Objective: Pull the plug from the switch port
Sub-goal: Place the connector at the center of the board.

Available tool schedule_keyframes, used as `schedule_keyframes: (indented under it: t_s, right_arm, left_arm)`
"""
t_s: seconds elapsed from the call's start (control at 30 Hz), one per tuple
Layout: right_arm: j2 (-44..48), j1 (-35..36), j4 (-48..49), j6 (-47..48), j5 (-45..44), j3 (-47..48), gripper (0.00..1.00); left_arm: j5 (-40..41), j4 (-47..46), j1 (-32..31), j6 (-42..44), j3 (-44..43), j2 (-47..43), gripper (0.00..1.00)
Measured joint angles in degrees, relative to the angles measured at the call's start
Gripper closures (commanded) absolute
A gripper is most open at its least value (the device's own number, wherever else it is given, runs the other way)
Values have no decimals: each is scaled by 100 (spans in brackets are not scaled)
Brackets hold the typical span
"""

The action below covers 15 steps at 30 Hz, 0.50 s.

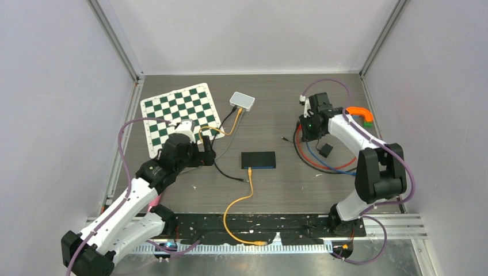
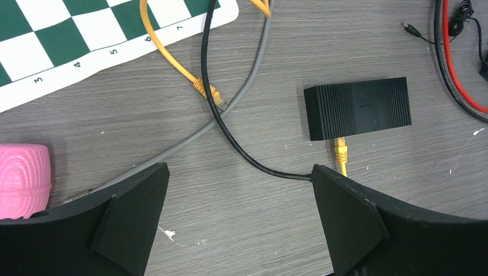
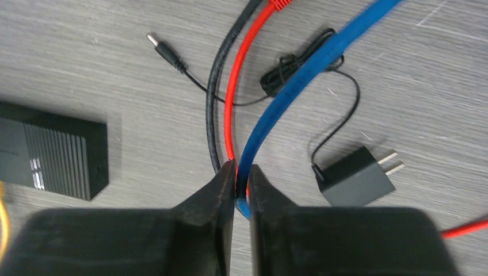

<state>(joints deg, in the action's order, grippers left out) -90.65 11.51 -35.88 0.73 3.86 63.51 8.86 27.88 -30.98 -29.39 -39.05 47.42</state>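
Note:
The black switch (image 1: 258, 160) lies flat at the table's middle. A yellow plug (image 1: 250, 171) sits in its near-side port, and its yellow cable runs to the front edge. In the left wrist view the switch (image 2: 358, 108) and plug (image 2: 340, 150) lie ahead and to the right of my left gripper (image 2: 241, 190), which is open and empty above the table. In the top view the left gripper (image 1: 208, 154) is left of the switch. My right gripper (image 1: 304, 133) hovers right of the switch. Its jaws (image 3: 241, 169) are closed to a slit, with the blue cable (image 3: 299, 80) held between them.
A green chessboard mat (image 1: 181, 115) and a white box (image 1: 242, 100) with cables lie at the back left. Loose yellow (image 2: 172, 60), grey and black (image 2: 230, 138) cables cross left of the switch. A pink object (image 2: 23, 178), a power adapter (image 3: 354, 183) and red and blue cables are nearby.

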Motion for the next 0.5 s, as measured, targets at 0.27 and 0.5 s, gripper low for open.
schedule_keyframes:
  t_s: [0.27,0.5]
  right_arm:
    - [-87,0,15,-52,26,179,37]
    - [1633,22,763,-905,1027,-737,38]
  left_arm:
    - [-219,-149,0,114,0,131,0]
    - [-855,-374,0,297,17,544,13]
